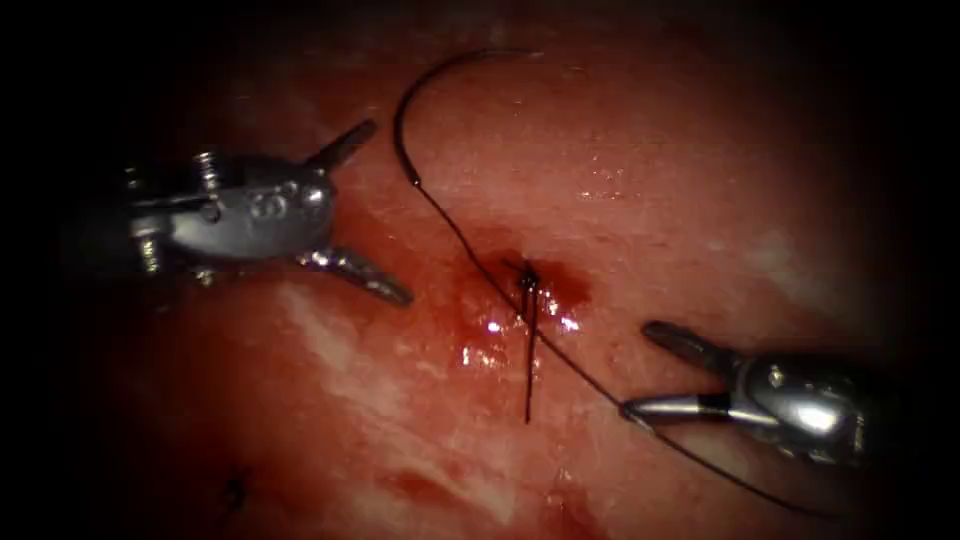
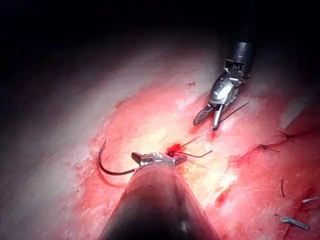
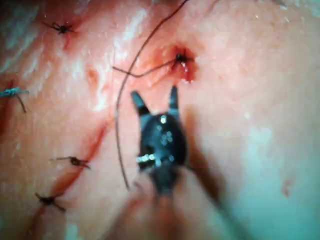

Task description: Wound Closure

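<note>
A small dark speck [image 1: 235,490] sits at the lower left of the endoscope frame. The right wrist view shows 3 older knotted stitches [image 3: 75,161] and 1 pale blue strand [image 3: 12,92] lying on the surface.

Endoscope lighting: centre lit, edges heavily darkened. Glare noted on the red fluid [image 1: 490,325]. Right wrist view: right tool [image 3: 156,102] rendered out of focus.

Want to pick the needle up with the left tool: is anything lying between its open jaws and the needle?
Nothing visible. The left tool, open and empty, has only bare tissue between it and the needle, which lies loose on the surface.
</note>
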`<state>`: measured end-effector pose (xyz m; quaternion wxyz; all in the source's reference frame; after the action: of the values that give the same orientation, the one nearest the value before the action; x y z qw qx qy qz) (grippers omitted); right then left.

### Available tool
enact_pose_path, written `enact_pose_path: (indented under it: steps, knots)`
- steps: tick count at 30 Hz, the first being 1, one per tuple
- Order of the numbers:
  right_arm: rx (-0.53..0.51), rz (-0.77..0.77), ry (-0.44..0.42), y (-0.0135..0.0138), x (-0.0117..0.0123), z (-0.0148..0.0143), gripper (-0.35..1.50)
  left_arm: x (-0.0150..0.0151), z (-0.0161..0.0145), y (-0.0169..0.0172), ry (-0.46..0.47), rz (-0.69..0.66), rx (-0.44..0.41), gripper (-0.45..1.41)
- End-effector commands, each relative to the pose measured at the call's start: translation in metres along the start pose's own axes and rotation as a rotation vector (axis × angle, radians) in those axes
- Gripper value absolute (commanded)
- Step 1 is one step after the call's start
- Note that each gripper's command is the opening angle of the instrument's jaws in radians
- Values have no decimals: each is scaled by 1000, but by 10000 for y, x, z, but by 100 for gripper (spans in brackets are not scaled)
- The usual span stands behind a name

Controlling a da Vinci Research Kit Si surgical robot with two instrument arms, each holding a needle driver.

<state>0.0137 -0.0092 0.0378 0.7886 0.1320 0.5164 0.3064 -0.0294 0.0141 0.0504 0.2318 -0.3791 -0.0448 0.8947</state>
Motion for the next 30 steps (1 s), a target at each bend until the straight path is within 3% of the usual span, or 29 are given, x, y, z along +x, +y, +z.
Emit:
enact_pose_path:
  steps: [1, 4, 12, 14, 19, 22, 30]
  knots:
    - [9, 8, -5, -4, -2, -5, 108, -8, 6, 27, -14, 25, -23, 84]
    - [9, 13, -9, -13, 7, -8, 103, -26, 11, 72, -14, 68, -60, 78]
    - [20, 3, -37, -36, 8, 12, 104, -32, 32, 96, 4, 66, -82, 52]
    - [22, -1, -30, -35, 18, 5, 101, -36, 49, 111, 20, 75, -103, 37]
    - [15, -5, -5, -36, 40, -16, 101, -40, 75, 126, 44, 103, -126, 27]
    - [19, -5, 27, -42, 64, -38, 101, -41, 100, 132, 68, 126, -165, 22]
    - [23, -12, 42, -61, 70, -37, 103, -41, 113, 115, 72, 126, -174, 17]
